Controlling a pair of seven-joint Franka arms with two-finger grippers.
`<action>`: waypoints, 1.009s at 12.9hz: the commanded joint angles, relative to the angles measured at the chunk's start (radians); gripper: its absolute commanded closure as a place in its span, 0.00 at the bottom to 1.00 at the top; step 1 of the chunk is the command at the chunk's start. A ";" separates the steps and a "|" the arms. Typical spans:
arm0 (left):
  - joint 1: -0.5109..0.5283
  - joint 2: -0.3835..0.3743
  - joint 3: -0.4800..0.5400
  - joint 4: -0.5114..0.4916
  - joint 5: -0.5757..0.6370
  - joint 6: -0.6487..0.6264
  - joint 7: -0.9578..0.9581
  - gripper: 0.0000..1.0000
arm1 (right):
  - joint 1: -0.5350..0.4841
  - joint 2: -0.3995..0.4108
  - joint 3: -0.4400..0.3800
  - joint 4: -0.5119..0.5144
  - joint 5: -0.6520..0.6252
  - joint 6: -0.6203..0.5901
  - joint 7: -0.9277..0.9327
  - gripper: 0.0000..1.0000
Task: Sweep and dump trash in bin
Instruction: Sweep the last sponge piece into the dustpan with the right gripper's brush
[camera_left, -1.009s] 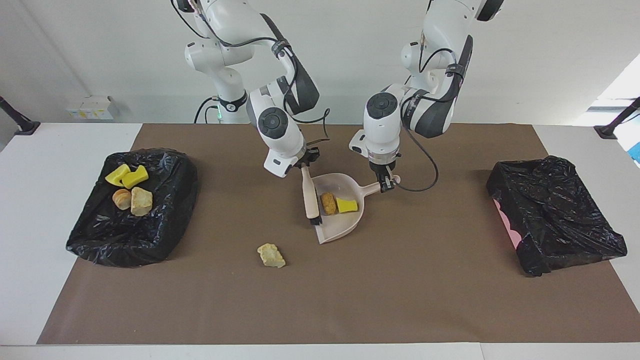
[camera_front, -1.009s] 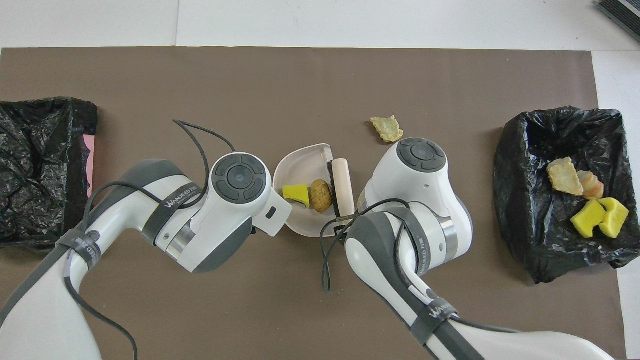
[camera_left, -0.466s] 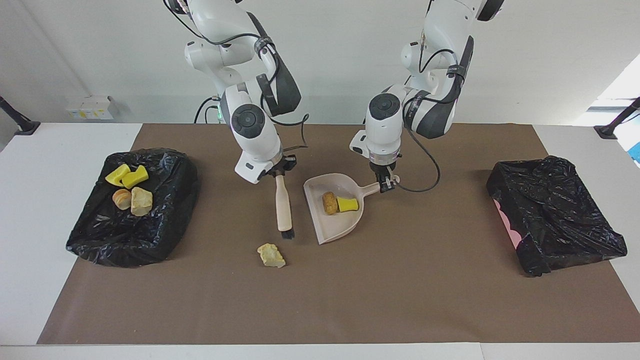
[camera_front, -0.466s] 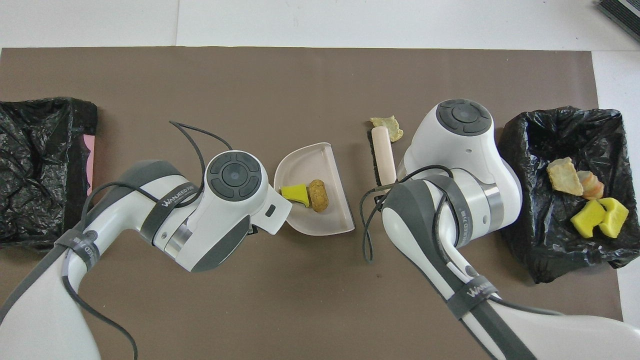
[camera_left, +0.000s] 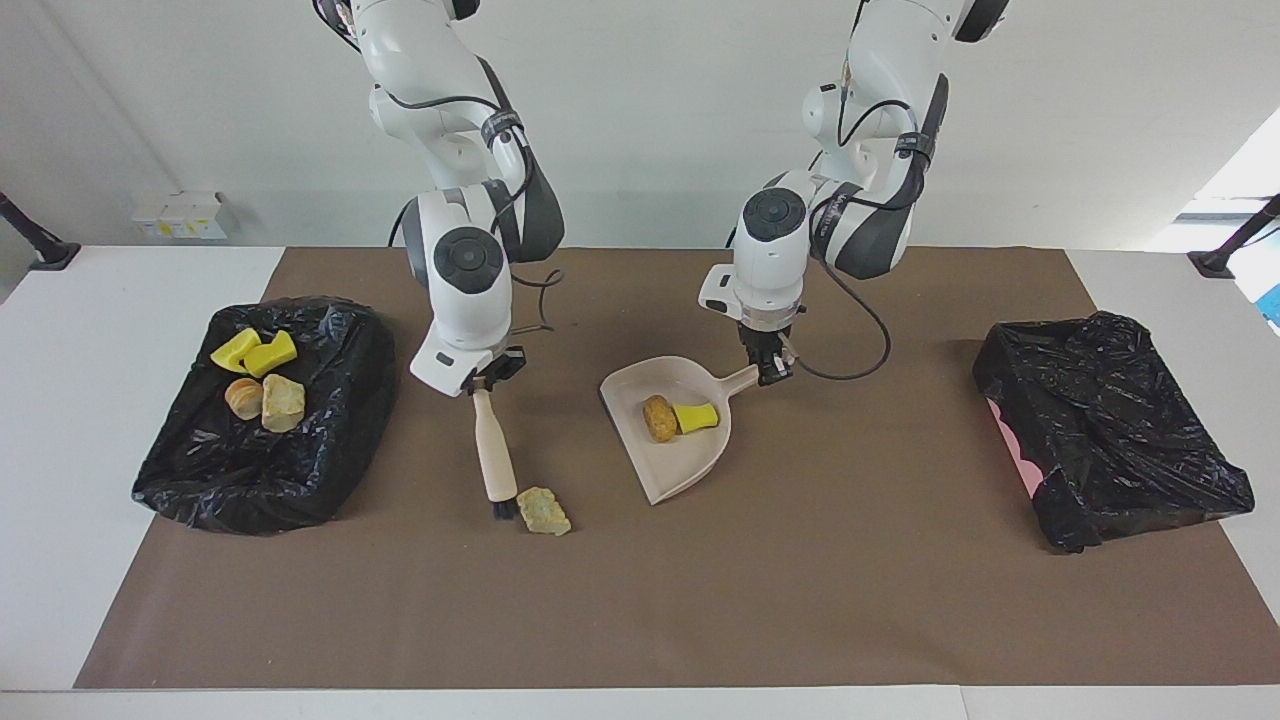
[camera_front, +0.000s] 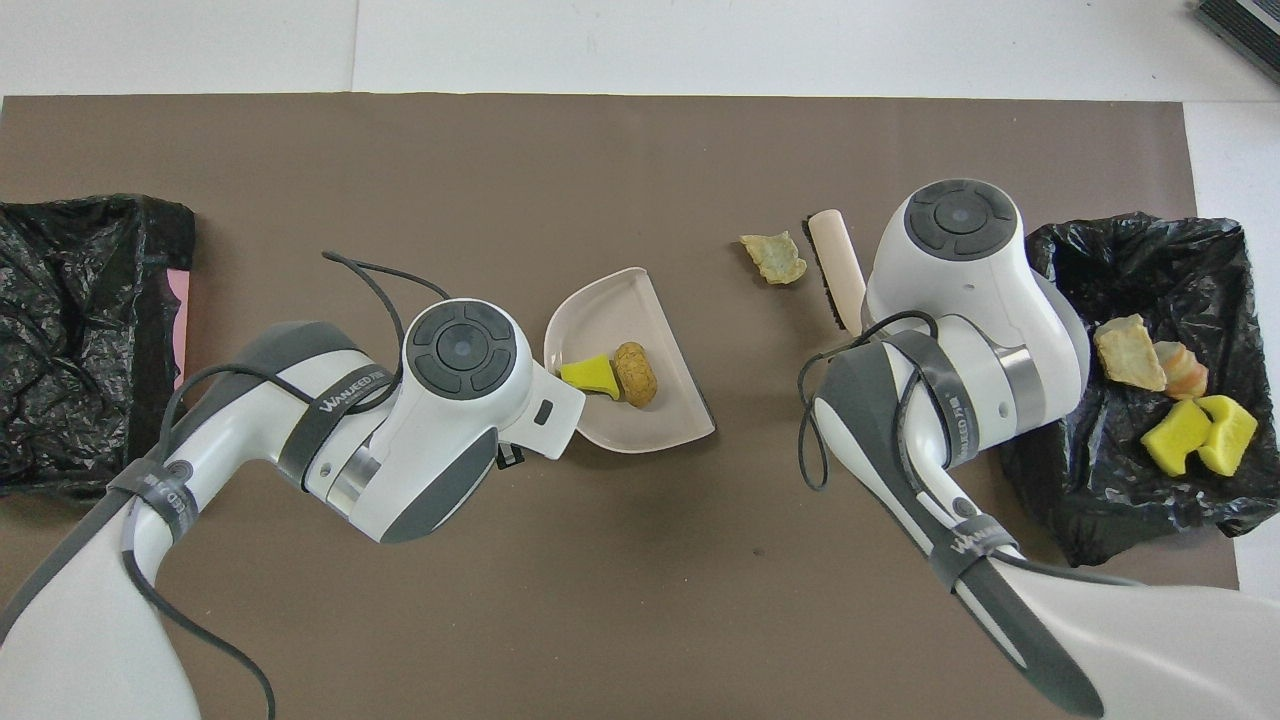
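Note:
My right gripper (camera_left: 481, 383) is shut on the handle of the beige brush (camera_left: 494, 455). The brush hangs down, and its black bristles (camera_left: 503, 511) reach the mat right beside a pale beige lump of trash (camera_left: 543, 511) (camera_front: 773, 257), toward the right arm's end. My left gripper (camera_left: 769, 373) is shut on the handle of the beige dustpan (camera_left: 690, 465) (camera_front: 610, 310). The dustpan rests on the mat and holds an orange-brown lump (camera_left: 658, 418) (camera_front: 635, 373) and a yellow chunk (camera_left: 696, 416) (camera_front: 590, 374). In the overhead view both grippers are hidden under their wrists.
A black-lined bin (camera_left: 330, 400) (camera_front: 1130, 250) at the right arm's end holds yellow chunks (camera_left: 255, 352) and beige lumps (camera_left: 283, 402). Another black-lined bin (camera_left: 1110, 440) (camera_front: 80, 330) stands at the left arm's end. Brown paper covers the table.
The right arm has lifted the brush out of the dustpan and carried it toward its own end, setting the bristles down beside the loose lump. The dustpan has turned slightly.

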 joint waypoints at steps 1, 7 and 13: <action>-0.003 -0.034 0.011 -0.033 -0.013 0.030 -0.023 1.00 | -0.002 0.121 0.010 0.165 -0.077 -0.017 -0.051 1.00; -0.012 -0.052 0.011 -0.043 -0.006 0.008 -0.110 1.00 | 0.079 0.217 0.021 0.227 -0.090 -0.022 -0.051 1.00; -0.014 -0.069 0.010 -0.070 -0.003 0.013 -0.110 1.00 | 0.123 0.151 0.148 0.143 -0.050 -0.123 -0.093 1.00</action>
